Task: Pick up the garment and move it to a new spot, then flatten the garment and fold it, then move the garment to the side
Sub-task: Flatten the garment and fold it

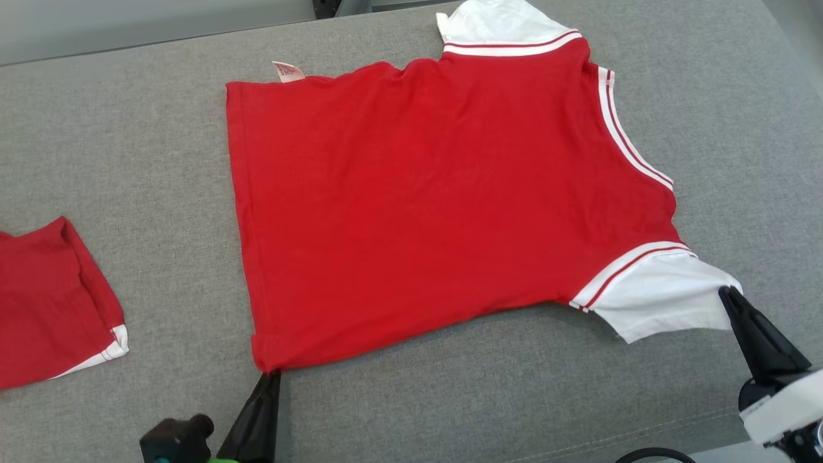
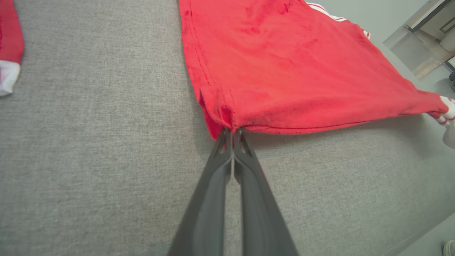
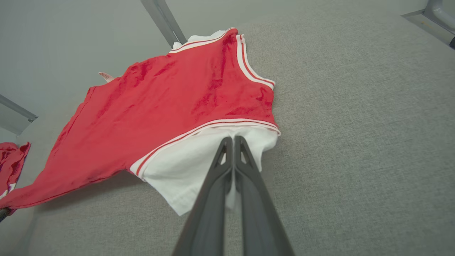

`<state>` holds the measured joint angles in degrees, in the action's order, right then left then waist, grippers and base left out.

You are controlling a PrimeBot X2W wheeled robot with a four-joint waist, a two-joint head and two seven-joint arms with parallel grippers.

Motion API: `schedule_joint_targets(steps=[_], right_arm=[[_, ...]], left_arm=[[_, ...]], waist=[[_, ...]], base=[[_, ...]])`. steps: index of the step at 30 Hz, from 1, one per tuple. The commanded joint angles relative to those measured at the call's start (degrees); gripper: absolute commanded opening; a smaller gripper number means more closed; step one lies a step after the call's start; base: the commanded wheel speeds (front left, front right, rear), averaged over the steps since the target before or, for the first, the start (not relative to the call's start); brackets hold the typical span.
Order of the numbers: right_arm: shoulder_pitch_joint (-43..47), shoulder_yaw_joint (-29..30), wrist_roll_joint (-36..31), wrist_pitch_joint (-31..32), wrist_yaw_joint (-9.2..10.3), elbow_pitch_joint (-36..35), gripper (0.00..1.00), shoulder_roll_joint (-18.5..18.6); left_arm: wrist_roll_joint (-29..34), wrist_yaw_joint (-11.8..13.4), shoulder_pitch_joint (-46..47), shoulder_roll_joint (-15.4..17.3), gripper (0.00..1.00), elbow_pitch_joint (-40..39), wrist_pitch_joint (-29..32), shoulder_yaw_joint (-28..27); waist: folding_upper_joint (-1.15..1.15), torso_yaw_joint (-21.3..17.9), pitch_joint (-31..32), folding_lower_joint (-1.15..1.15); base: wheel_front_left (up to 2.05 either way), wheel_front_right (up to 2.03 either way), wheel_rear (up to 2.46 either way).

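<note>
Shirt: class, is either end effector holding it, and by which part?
Both hold the shirt: the left end effector pinches its lower hem corner, the right end effector pinches the edge of the near white sleeve.

No writing can be read. The one label in sight is a small pale pink tag [image 1: 287,71] — it sticks out from the garment [image 1: 437,199] at its far edge, close to the hem corner. Faint reddish print covers the tag, too small and blurred to make out. In the right wrist view the same tag peeps out beyond the garment's far edge — there too its print is illegible.
</note>
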<state>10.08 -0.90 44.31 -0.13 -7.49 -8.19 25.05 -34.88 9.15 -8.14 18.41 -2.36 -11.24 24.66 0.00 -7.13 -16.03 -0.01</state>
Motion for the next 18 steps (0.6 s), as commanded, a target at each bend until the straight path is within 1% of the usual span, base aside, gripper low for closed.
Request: schedule_joint_targets(steps=[1, 3, 5, 7, 9, 11, 15, 18], right_arm=[[-1.8, 0.6, 0.1, 1.5, 0.01, -0.6, 0.0, 0.3], [-4.4, 0.4, -1.5, 4.7, -0.01, -0.6, 0.0, 0.6], [-7.4, 0.0, -1.2, 8.0, -0.01, 0.3, 0.0, -0.6], [-10.9, -0.3, -2.3, 10.9, -0.01, 1.2, 0.0, -0.6], [-14.4, -0.8, -2.4, 13.7, -0.01, 2.3, 0.0, -1.3], [-17.8, -0.7, -3.9, 16.0, -0.01, 3.6, 0.0, -1.2], [-24.1, -1.9, -4.5, 21.2, -0.01, 6.2, 0.0, -1.8], [-28.3, -2.9, -5.4, 23.3, -0.01, 9.0, 0.0, -2.0]], left_arm=[[-0.6, 0.2, 0.9, 0.6, 0.0, -1.3, 2.0, 0.2], [-3.6, 0.3, 2.0, 0.3, 0.0, -3.7, 6.3, 0.0], [-3.7, 1.0, 4.1, 2.2, 0.0, -6.0, 11.1, 0.1], [-4.1, 1.7, 6.4, 3.3, 0.0, -7.7, 16.0, 0.4], [-3.6, 2.6, 9.3, 4.9, 0.0, -9.2, 19.9, 0.2], [-3.8, 3.1, 11.9, 6.0, 0.0, -10.7, 23.4, -0.2], [-5.2, 3.9, 16.6, 7.5, 0.0, -11.6, 29.8, -0.8], [-4.8, 3.9, 20.6, 8.5, 0.0, -9.9, 33.1, -0.8]], waist=[[0.0, -0.2, 0.2, 0.01], [0.0, -0.5, 0.1, 0.01], [0.0, -0.4, 0.0, 0.01], [0.0, 0.0, -0.1, 0.01], [0.0, 0.0, -0.2, 0.01], [0.0, 0.0, -0.3, 0.01], [0.0, 0.1, -0.4, 0.01], [0.0, 0.2, -0.8, 0.01]], base=[[0.0, 0.0, 0.0], [0.0, 0.0, 0.0], [0.0, 0.0, 0.0], [0.0, 0.0, 0.0], [0.0, 0.0, 0.0], [0.0, 0.0, 0.0], [0.0, 0.0, 0.0], [0.0, 0.0, 0.0]])
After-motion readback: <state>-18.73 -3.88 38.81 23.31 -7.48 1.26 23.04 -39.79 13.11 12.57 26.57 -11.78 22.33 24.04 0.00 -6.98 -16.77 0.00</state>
